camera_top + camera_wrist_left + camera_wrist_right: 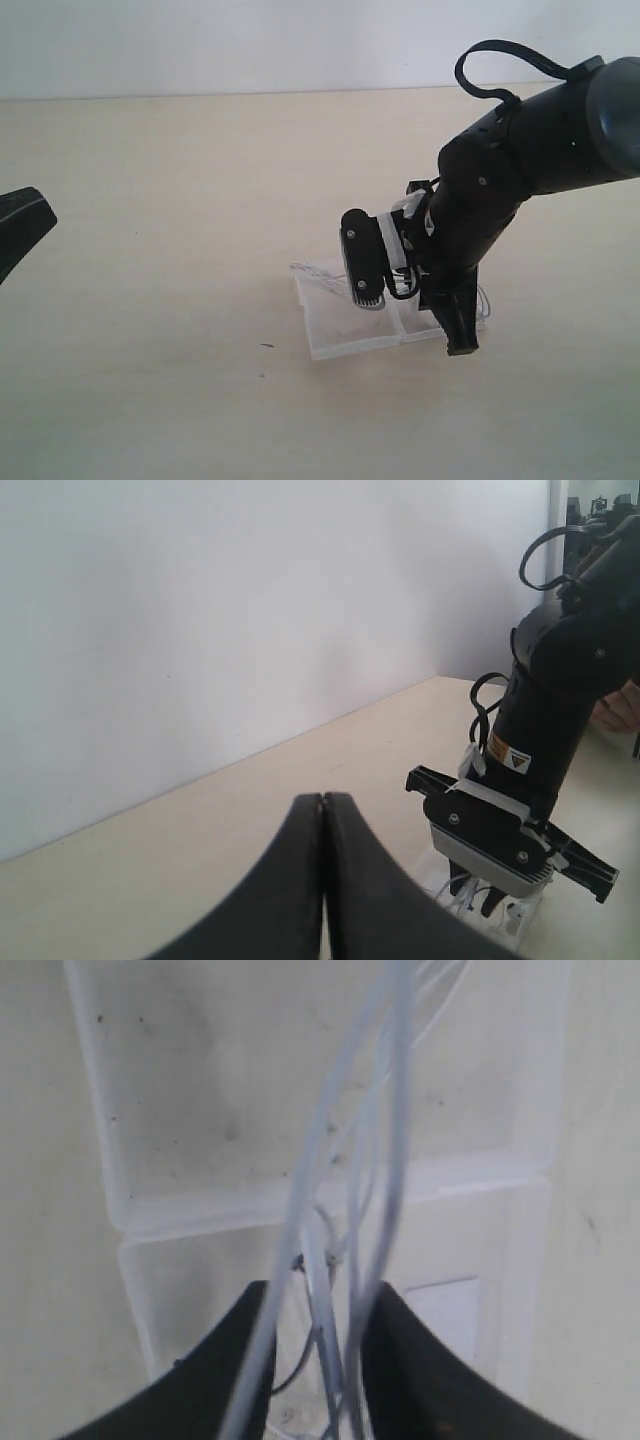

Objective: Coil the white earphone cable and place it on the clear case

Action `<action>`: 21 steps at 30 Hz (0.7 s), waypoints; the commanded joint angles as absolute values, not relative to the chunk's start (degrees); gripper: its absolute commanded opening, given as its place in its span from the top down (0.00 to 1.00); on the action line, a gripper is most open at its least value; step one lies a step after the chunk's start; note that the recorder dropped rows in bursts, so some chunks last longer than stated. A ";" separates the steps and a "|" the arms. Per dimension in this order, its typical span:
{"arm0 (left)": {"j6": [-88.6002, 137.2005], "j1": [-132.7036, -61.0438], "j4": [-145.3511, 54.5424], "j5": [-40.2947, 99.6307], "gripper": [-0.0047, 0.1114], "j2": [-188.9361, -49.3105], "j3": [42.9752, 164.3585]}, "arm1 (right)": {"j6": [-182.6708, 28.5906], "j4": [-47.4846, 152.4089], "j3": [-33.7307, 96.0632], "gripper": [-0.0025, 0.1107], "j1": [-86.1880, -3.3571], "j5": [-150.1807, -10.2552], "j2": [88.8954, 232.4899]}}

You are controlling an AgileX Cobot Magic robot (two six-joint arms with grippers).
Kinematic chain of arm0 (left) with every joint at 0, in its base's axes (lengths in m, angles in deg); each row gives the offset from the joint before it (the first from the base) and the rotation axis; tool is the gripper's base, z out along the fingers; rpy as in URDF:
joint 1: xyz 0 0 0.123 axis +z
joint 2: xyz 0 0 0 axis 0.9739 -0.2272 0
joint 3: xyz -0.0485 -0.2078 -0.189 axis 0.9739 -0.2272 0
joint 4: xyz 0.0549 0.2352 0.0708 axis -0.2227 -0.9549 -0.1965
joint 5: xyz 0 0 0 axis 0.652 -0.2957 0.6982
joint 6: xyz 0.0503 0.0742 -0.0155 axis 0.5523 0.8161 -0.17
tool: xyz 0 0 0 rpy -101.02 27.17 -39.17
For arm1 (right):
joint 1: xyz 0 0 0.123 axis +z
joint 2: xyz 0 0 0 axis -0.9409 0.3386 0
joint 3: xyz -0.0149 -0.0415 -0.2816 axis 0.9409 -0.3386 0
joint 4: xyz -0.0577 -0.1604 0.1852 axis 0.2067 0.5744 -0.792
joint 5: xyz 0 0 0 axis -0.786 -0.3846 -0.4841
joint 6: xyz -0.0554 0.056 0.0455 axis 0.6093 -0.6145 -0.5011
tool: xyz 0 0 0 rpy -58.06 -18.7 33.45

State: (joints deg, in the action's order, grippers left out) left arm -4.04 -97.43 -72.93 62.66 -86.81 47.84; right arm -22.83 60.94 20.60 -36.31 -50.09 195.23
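Note:
The clear case (345,325) lies open and flat on the table, its two halves side by side. My right gripper (452,325) points down onto it. In the right wrist view the right gripper (318,1295) is open, its dark fingers (420,1360) apart. Several loops of the white earphone cable (385,1160) run loosely through the gap and over the clear case (200,1090). A whitish label (445,1320) shows on one half. A bit of cable (312,270) sticks out past the case's far left edge. My left gripper (323,798) is shut on nothing, far off at the left (22,225).
The pale wooden table (160,200) stretches around the case, with a white wall (250,40) behind it. A small dark speck (267,346) lies in front of the case. The right arm's black body (540,150) and its looped cable tower over the case.

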 commanded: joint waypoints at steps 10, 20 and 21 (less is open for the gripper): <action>-3.96 -97.30 -72.12 62.67 0.96 -86.41 47.65 | -23.92 61.56 20.51 0.47 -36.23 -50.33 194.92; -3.96 -97.30 -72.12 62.67 0.96 -86.41 47.65 | -27.42 61.56 20.51 0.40 -36.23 -54.38 190.87; -3.96 -97.30 -72.12 62.55 0.96 -86.41 47.65 | -28.25 61.56 20.51 0.40 -36.23 -54.67 190.87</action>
State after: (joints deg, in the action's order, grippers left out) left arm -4.04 -97.43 -72.93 62.58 -86.81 47.84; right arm -26.52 61.22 20.60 -36.31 -53.06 191.67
